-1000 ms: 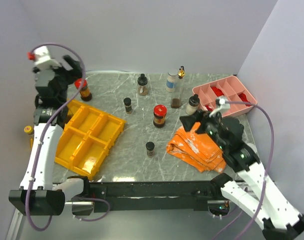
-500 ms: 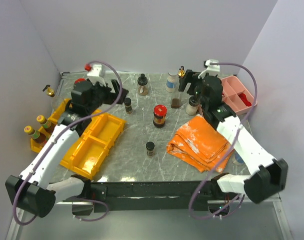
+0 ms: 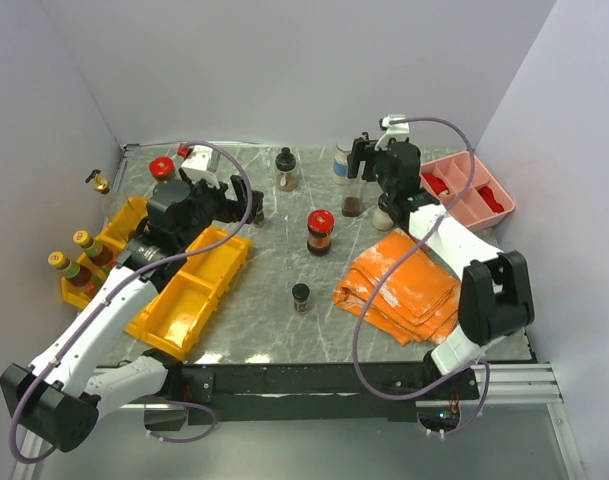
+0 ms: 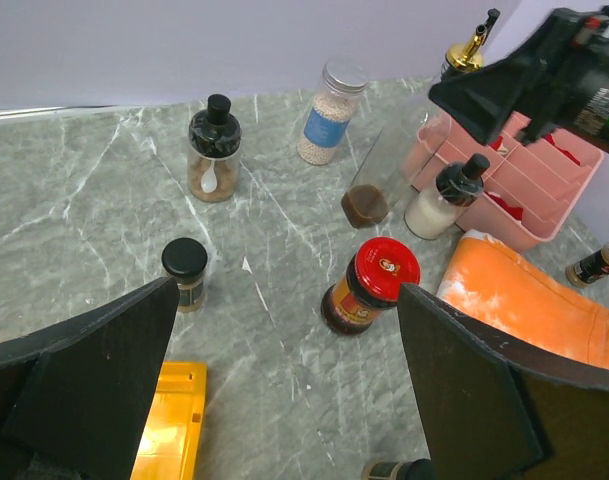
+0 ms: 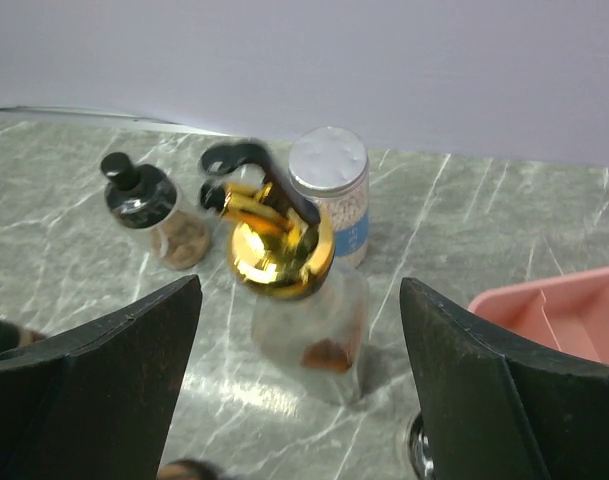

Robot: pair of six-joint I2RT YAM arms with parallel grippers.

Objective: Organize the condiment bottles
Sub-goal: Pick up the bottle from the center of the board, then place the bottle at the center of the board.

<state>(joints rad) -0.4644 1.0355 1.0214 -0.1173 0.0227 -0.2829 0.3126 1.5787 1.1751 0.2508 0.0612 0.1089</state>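
My left gripper (image 4: 284, 400) is open and empty, high over the marble table (image 3: 274, 330). A small black-cap jar (image 4: 185, 272) stands by its left finger and a red-lid jar (image 4: 369, 290) near its right finger. In the top view it (image 3: 246, 205) is left of the red-lid jar (image 3: 320, 230). My right gripper (image 5: 299, 400) is open, with the tall gold-spout glass bottle (image 5: 289, 260) just ahead between its fingers, not touched. In the top view it (image 3: 360, 160) is above that bottle (image 3: 353, 198).
At the back are a black-top jar (image 3: 285, 170), a silver-lid jar (image 3: 341, 160) and a red-cap bottle (image 3: 162, 168). Another small black-cap jar (image 3: 301, 296) stands in front. Yellow bins (image 3: 184, 285) are at left, an orange cloth (image 3: 404, 285) and pink tray (image 3: 474, 190) at right. Several bottles (image 3: 84, 243) stand far left.
My left arm swung from the back left corner toward the table's middle. My right arm swung from the front right to the back, up to the gold-spout bottle.
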